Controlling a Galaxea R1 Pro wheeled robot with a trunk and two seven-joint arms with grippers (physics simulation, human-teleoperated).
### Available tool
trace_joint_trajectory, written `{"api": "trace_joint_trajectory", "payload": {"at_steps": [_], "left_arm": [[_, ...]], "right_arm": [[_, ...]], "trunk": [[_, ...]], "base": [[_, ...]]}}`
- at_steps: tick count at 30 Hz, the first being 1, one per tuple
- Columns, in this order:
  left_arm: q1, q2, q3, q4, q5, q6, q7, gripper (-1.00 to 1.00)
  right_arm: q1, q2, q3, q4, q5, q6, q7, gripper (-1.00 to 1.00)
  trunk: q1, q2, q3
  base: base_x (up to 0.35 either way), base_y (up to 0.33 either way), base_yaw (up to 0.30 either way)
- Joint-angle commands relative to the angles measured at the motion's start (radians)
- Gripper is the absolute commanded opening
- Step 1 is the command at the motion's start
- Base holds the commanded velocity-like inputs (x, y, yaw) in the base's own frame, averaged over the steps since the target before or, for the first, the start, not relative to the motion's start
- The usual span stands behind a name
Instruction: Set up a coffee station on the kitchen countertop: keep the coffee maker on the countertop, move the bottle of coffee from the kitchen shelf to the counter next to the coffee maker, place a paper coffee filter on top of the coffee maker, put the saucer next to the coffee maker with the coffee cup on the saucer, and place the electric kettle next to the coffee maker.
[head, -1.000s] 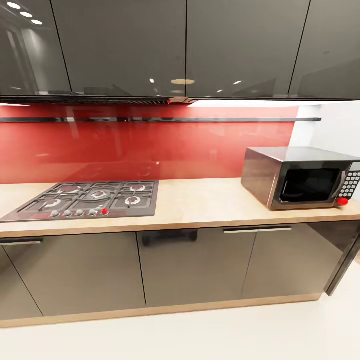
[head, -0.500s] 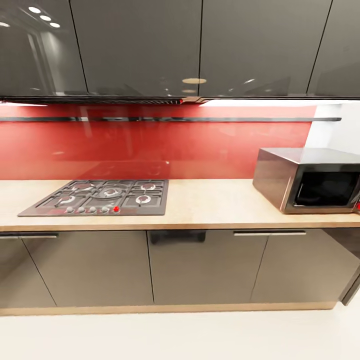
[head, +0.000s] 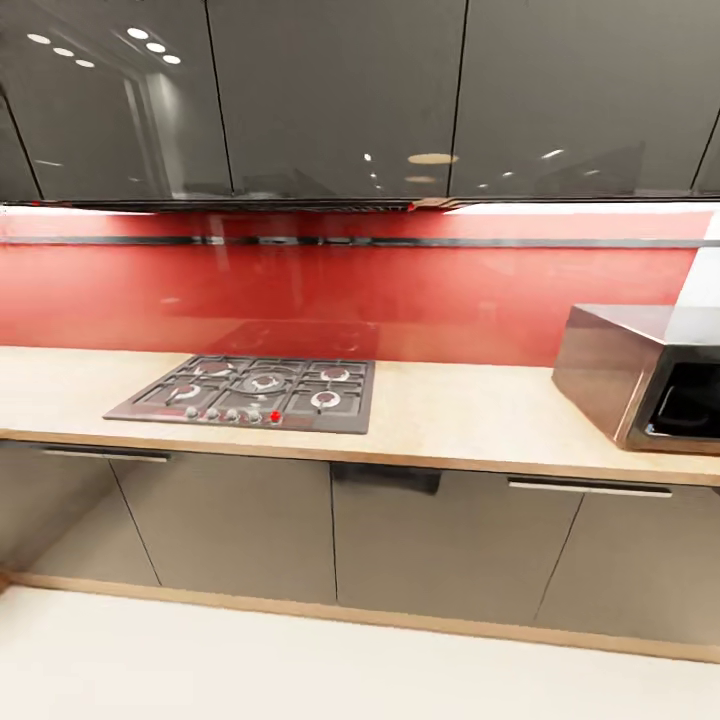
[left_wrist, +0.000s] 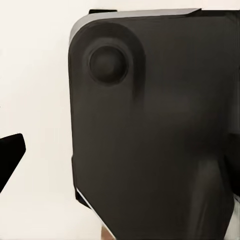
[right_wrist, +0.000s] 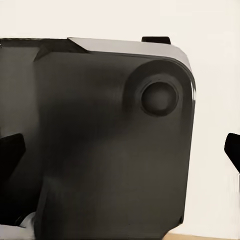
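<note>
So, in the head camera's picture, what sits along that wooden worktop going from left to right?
A bare stretch of the kitchen countertop → gas hob → another bare stretch → microwave, cut off by the picture's right edge.

The head camera has swung toward nine o'clock, so the whole picture has slid toward three o'clock; nothing on the worktop (head: 470, 415) itself has moved. The gas hob (head: 255, 392) now sits nearer the middle of the view. The microwave (head: 640, 375) is now cut off at the three o'clock edge, its keypad and red knob out of view. More worktop shows at nine o'clock.
</note>
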Motion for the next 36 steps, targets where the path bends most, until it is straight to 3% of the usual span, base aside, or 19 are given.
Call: {"api": "trace_joint_trajectory", "payload": {"at_steps": [1,5,12,15,23,36], "left_arm": [[-0.002,0.0,0.0,-0.002,0.002,-0.003,0.0,1.0],[-0.004,0.003,0.0,-0.034,0.003,-0.003,0.003,1.0],[-0.007,0.003,-0.003,-0.136,-0.002,-0.006,-0.001,1.0],[-0.007,0.003,-0.005,-0.139,-0.008,-0.007,-0.008,1.0],[-0.006,0.005,0.0,-0.139,0.0,-0.008,-0.007,1.0],[-0.003,0.005,0.004,-0.133,0.003,-0.007,-0.005,1.0]], "right_arm": [[0.0,0.0,0.0,-0.002,0.0,0.0,0.0,1.0],[0.0,0.0,0.001,-0.03,0.001,0.0,-0.002,1.0],[0.0,-0.014,0.003,-0.326,0.004,0.003,0.002,1.0],[0.0,-0.012,0.005,-0.389,0.007,0.001,0.006,1.0],[0.0,-0.012,0.007,-0.387,0.009,0.0,0.005,1.0],[0.0,-0.013,0.007,-0.351,0.01,0.0,0.004,1.0]], "trunk": [[-0.004,0.007,0.002],[-0.019,0.035,0.011],[-0.023,0.042,0.009],[-0.023,0.042,0.007],[-0.023,0.042,0.001],[-0.023,0.042,-0.005]], "base": [[0.0,0.0,0.255],[0.0,0.0,0.255],[0.0,0.0,0.255],[0.125,0.0,0.255],[0.262,0.0,0.255],[0.023,0.0,0.096]]}}
